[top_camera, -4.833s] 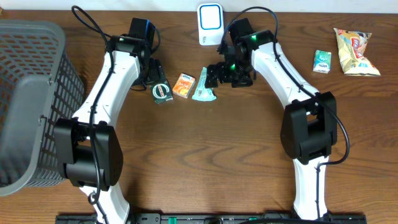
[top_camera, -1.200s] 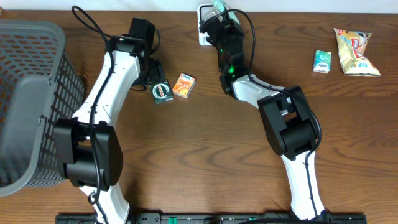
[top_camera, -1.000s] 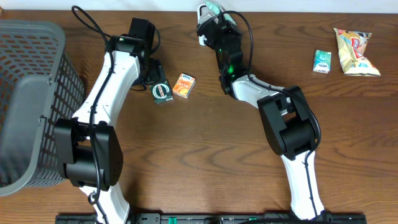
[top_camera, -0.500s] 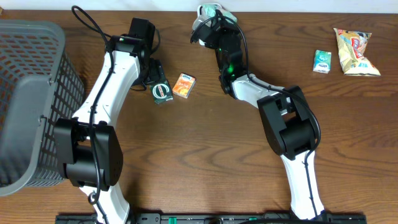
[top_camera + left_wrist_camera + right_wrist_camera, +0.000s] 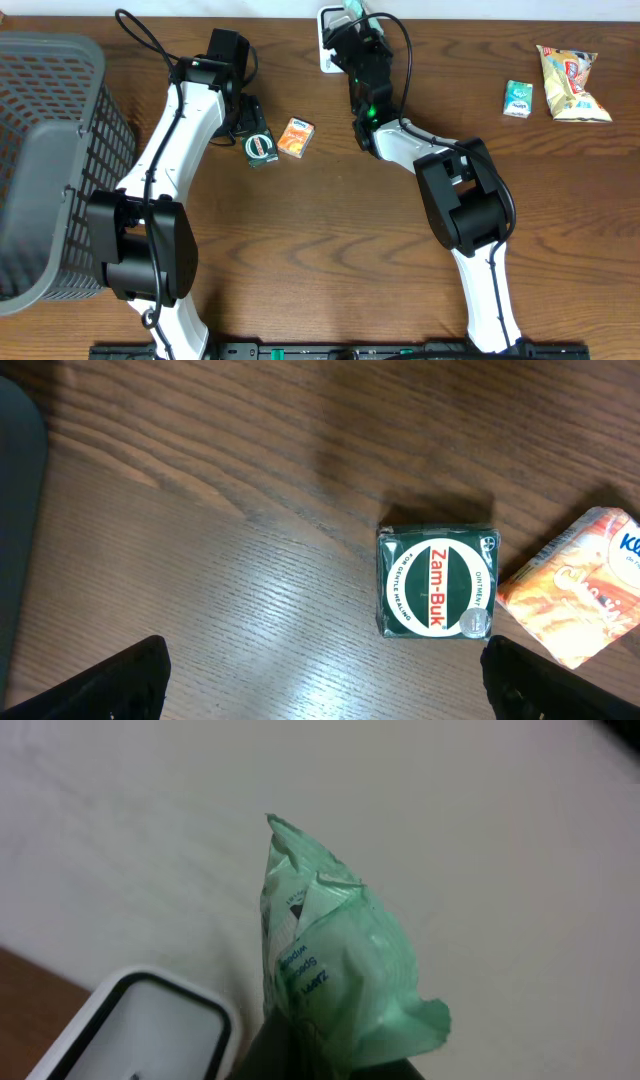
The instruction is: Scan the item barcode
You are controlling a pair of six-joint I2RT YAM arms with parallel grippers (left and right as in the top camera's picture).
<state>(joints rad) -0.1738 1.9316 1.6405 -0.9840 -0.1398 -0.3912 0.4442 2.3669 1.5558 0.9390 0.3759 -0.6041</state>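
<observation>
The scan itself is in hand: the right gripper (image 5: 325, 1065), pinching the green packet (image 5: 330, 970), holds it raised at the table's far edge, just above the scanner (image 5: 150, 1030). The next move likely calls for turning the packet's barcode, which I cannot see, toward the scanner's window. The left gripper (image 5: 325, 680), spread wide, hovers over the Zam-Buk box (image 5: 437, 582), and the basket (image 5: 90, 110) shows nothing inside.
</observation>
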